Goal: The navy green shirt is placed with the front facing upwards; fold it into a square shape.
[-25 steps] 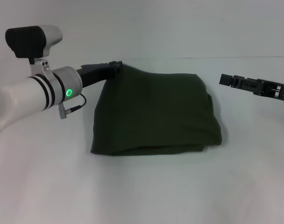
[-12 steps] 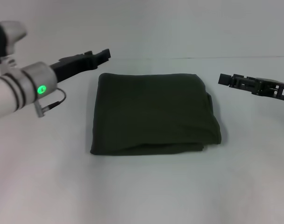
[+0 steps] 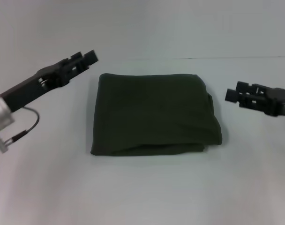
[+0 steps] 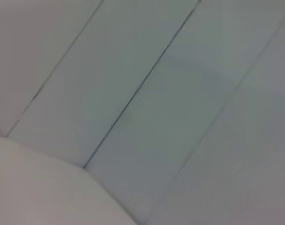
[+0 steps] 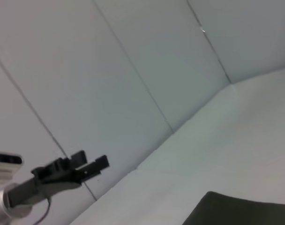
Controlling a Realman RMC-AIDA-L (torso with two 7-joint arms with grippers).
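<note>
While both arms hang clear, navy green shirt (image 3: 154,114) lies folded, roughly square, mid-table (image 3: 142,192). Left end effector (image 3: 85,59): mostly open, empty, beside far-left corner. Right end effector (image 3: 232,93): empty, wide open. Step: folding apparently complete.

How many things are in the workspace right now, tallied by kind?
Shirts: 1, the navy green shirt, folded into a rough square on the table.
Grippers: 2, the left gripper and the right gripper, both clear of the shirt.
Total: 3.
</note>
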